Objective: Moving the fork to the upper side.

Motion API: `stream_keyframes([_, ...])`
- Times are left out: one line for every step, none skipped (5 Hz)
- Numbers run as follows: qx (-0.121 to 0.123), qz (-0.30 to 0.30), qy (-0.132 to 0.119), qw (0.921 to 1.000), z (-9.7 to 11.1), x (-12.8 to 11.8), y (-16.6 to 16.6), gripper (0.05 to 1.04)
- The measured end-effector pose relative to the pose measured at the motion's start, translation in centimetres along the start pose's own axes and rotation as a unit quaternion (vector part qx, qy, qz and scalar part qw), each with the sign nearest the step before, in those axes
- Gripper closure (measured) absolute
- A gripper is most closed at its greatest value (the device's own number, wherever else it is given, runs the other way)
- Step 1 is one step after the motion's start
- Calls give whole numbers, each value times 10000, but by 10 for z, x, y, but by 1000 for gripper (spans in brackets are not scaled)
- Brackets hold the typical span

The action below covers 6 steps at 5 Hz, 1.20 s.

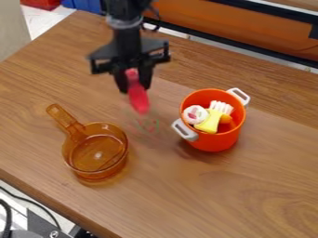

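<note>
gripper (134, 87) over upper left-centre of table (267, 195), jaws pinching pinkish-red fork (138, 96); fork hangs above wood, lower end blurred

amber see-through pan (96, 173) at lower left, handle toward upper left

orange pot (214, 142) right of fork, upright, white handles; round white-and-pink toy (195, 114), yellow piece (210, 122), ridged white piece (221, 107) inside

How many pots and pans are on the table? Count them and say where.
2: an orange pot, right of center, and a see-through amber pan, at the lower left.
</note>
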<state>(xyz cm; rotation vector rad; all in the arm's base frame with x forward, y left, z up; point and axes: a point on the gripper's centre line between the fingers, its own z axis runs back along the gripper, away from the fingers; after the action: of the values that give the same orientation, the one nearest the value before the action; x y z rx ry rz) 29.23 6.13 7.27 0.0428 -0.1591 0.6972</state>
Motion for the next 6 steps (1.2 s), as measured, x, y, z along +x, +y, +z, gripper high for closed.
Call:
stream_keyframes([-96,-694,122,9975,-13,24,-7,730])
stream_keyframes([-149,48,15,9999,-29,38,-15,730])
stream_keyframes([8,649,-67,9979,-39,41,-26,730])
stream_keyframes([162,651,-120,9977,-56,35,-39,730])
stream_keyframes([268,563,-266,9977,-65,33,-46,730])
stream_keyframes([193,650,-224,9974,-67,32,-48,730])
